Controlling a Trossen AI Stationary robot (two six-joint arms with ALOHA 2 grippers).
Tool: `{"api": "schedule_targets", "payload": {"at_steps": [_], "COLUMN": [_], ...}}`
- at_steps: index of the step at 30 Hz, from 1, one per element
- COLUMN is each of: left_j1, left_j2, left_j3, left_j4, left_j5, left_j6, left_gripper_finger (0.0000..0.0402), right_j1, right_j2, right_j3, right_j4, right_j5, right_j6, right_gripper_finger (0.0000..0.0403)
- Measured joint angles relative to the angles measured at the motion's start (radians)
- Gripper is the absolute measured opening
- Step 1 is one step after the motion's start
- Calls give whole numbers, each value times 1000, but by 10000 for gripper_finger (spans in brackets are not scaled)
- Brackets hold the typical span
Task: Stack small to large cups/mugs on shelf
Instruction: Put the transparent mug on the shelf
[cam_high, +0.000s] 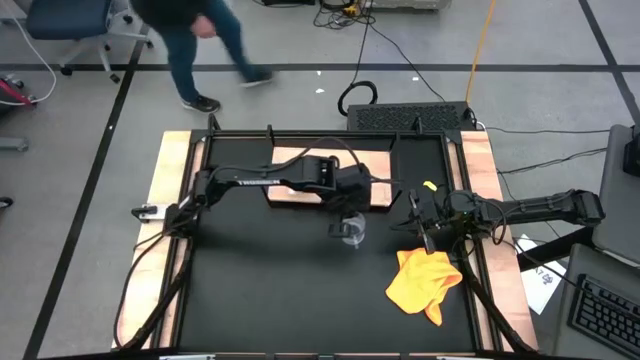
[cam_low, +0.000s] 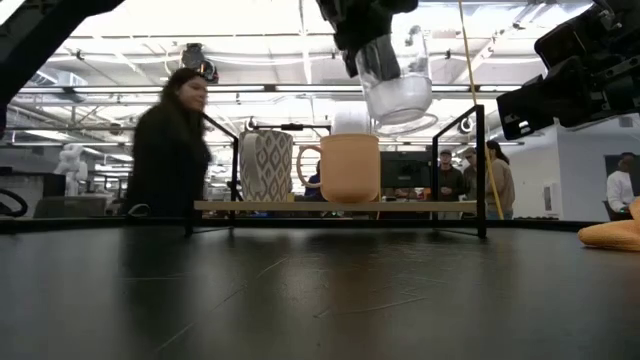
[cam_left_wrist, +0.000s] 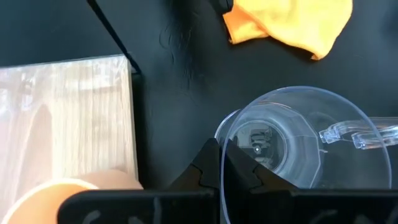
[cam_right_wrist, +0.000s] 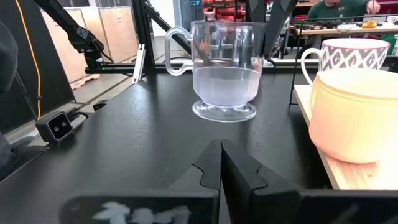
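Three cups: one clear glass cup (cam_right_wrist: 224, 65) up in the air, two mugs down on the shelf (cam_left_wrist: 65, 118).
Left end effector (cam_left_wrist: 221, 165): it is out over the black worktop (cam_high: 280, 290), just in front of the shelf's near edge, fingers pinched tight on the rim of the glass cup.
Glass cup: in the low view it hangs clear of the worktop, above and slightly to the side of the orange-yellow mug (cam_low: 348, 168), tilted a touch; its clear handle (cam_left_wrist: 357, 134) sticks out sideways, away from the shelf.
Orange-yellow mug: upright on the light-wood shelf, handle showing side-on in the low view, something white (cam_low: 350, 122) in the background behind it.
White mug (cam_low: 266, 165): patterned, upright on the same shelf, just beside the orange-yellow one and not touching it.
Shelf: flat board lying at the far middle of the worktop, thin black brackets (cam_low: 481, 170) at its edges.
Right end effector (cam_right_wrist: 221, 155): waiting low near the worktop's right edge, fingers fully closed on nothing, pointed across at the glass cup.
Yellow cloth (cam_high: 425, 282): crumpled on the worktop just in front of the right end effector.
Background: a person (cam_high: 195, 45) is walking past beyond the far edge; more people (cam_low: 490, 175) are farther back in the room.
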Motion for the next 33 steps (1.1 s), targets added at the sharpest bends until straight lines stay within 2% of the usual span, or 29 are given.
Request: {"api": "schedule_targets", "payload": {"at_steps": [23,33], "left_j1": [-6,-66], "left_j2": [10,86], "left_j3": [4,3], "left_j4": [-2,12], "left_j5": [-8,-51], "left_j6": [-20,-10], "left_gripper_finger": [1,1], "right_j1": [0,0], "right_j2": [0,0], "right_j3": [0,0], "right_j4": [-14,-19], "right_j5": [0,0], "right_j6": [1,1], "right_gripper_finger": [0,0]}}
